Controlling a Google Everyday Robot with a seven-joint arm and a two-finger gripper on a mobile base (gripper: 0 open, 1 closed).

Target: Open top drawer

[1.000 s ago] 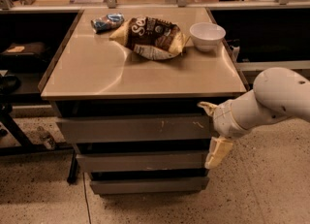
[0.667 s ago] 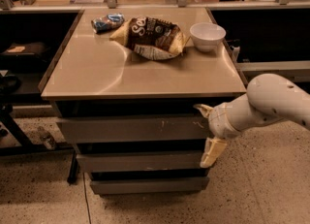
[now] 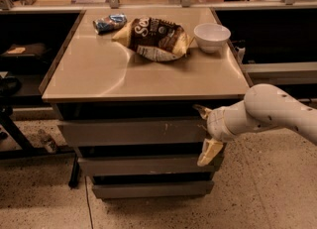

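Pale plastic claw (image 3: 199, 135) at right end of matt top drawer (image 3: 133, 132); tabletop (image 3: 99, 74) glossy.

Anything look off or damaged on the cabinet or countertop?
Only minor: the top drawer has small pale scratches right of centre. The chip bag lies crumpled on the countertop, nothing spilled. The gripper is at the drawer's right end, open, one finger above its front and one below.

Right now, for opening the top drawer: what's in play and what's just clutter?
In play:
top drawer
gripper, at the drawer front's right end, fingers spread apart

Lying about:
chip bag, white bowl and blue wrapper, on the cabinet top
middle drawer
bottom drawer
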